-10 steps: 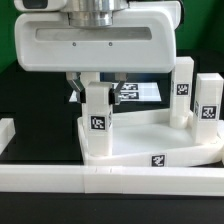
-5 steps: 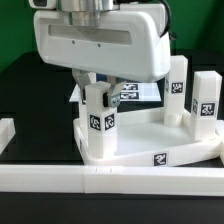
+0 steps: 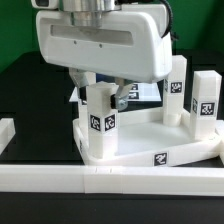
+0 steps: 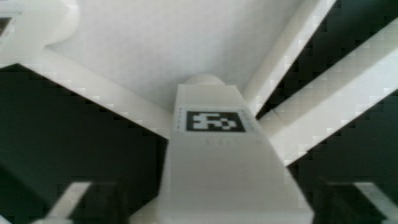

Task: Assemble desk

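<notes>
The desk panel [image 3: 150, 140] is a white tray with a raised rim, lying on the black table. A white tagged leg [image 3: 99, 132] stands upright at its near corner on the exterior view's left. Two more legs [image 3: 178, 95] [image 3: 207, 100] stand upright at the panel's right side. My gripper [image 3: 100, 100] is straight above the near leg. Its fingers [image 3: 120, 97] straddle the leg's top with a gap on each side, so it is open. In the wrist view the leg [image 4: 217, 160] rises between the spread fingers [image 4: 71, 202], with the panel [image 4: 178, 40] beneath.
A long white border rail [image 3: 100, 185] runs along the front, and another rail [image 3: 5, 130] stands at the exterior view's left. The marker board [image 3: 143, 92] lies flat behind the panel, partly hidden by my gripper.
My gripper turned about the leg's axis from one second ago. Then its fingers spread apart and let go of the leg. The leg stays upright in the corner.
</notes>
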Robot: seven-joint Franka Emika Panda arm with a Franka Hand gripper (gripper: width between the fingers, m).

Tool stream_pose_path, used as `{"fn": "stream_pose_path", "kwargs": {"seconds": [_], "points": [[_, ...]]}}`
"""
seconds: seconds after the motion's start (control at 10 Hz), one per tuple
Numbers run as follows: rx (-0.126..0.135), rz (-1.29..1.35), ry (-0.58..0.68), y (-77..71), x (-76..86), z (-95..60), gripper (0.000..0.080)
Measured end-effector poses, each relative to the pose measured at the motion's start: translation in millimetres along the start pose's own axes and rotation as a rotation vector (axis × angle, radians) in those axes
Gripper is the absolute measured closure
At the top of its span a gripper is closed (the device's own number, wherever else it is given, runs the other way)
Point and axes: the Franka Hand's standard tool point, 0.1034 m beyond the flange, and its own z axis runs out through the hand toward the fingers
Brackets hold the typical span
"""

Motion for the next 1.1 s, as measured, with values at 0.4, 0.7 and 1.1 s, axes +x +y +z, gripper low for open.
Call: {"fn": "stream_pose_path", "kwargs": {"seconds": [0.4, 0.7, 1.1], "points": [[-0.007, -0.427, 0.004, -3.4, -1.5, 0.5, 0.0151], [-0.015, -0.735, 0.006, -6.6, -3.0, 0.5, 0.0151], [-0.017, -1.001, 0.002, -3.5, -1.8, 0.9, 0.0151]]}}
